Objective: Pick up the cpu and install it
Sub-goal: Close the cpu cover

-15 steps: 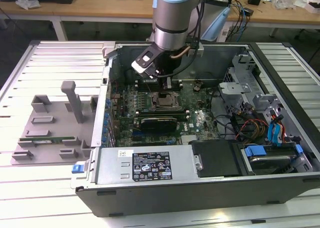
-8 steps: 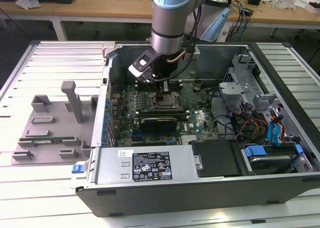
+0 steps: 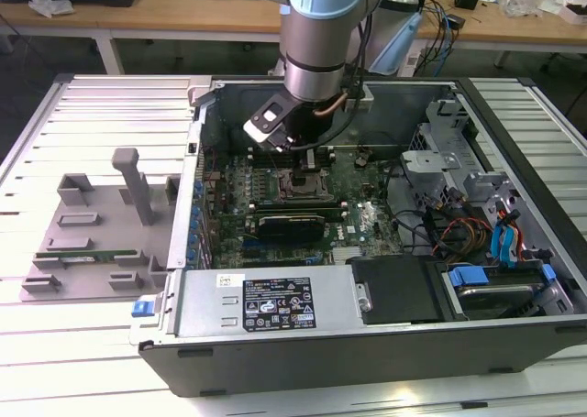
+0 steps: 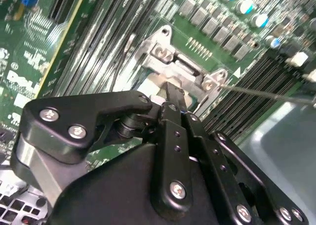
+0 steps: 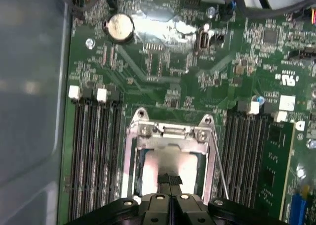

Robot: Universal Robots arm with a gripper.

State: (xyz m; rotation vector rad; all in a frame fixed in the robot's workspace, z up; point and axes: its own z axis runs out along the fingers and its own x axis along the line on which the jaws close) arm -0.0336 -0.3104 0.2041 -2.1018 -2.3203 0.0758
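The cpu (image 5: 170, 160), a flat square with a shiny silver top, lies inside the metal socket frame (image 5: 168, 131) on the green motherboard (image 5: 163, 62). My gripper (image 5: 169, 179) hangs straight over it with its black fingers pressed together, their tips at the cpu's top face. In the second wrist view the gripper (image 4: 174, 91) points down at a pale sliver of the cpu (image 4: 150, 86) beside the socket frame (image 4: 170, 59). In the exterior view the gripper (image 3: 307, 160) reaches down into the open computer case (image 3: 275, 312) over the socket (image 3: 303, 186).
A thin socket lever (image 5: 219, 165) stands beside the frame, with memory slots (image 5: 94, 151) on both sides. A grey plastic tray (image 3: 92, 224) holding a green memory stick (image 3: 83, 250) sits at the exterior view's left. Cables and drive bays (image 3: 486, 234) fill the case's right.
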